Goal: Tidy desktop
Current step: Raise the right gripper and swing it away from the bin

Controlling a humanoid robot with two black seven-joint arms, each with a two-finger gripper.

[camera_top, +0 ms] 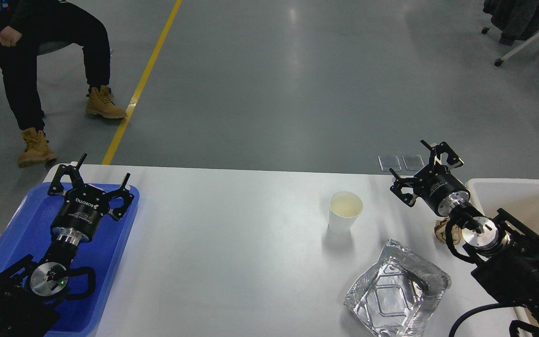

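Observation:
The glossy white desktop [232,243] fills the lower half of the head view. A white paper cup [345,212] stands upright on it, right of centre, with pale liquid inside. A crumpled foil tray [396,290] lies near the front right. A small brown crumpled wad [441,231] sits partly hidden behind my right arm. My left gripper [103,169] hovers open over the blue tray [110,252], empty. My right gripper [409,164] is open above the desktop's far right edge, holding nothing.
A white bin stands at the right edge of the desktop. A seated person in brown boots [35,70] is on the floor beyond the far left. Two small grey plates [400,162] lie on the floor behind the table.

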